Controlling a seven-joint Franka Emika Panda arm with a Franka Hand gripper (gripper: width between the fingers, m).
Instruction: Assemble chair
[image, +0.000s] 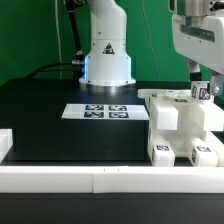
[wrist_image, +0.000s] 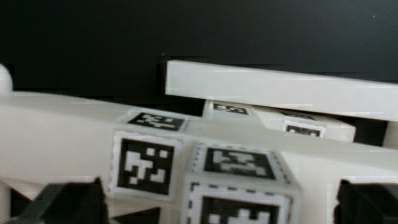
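Glossy white rounded base (image: 120, 62) by counter's far edge; black warning triangle (image: 108, 47) on front, glowing blue ring (image: 94, 71) below. Black cables (image: 60, 68) alongside. Grey-white wrist housing (image: 195, 35). Black fingertips (wrist_image: 68, 203) on gripper (wrist_image: 214, 208).

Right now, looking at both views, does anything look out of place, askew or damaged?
Nothing stands out. The chair parts sit bunched at the exterior view's right beside the front rail, with no visible damage. The hand is low over them, and the marker board lies flat mid-table.
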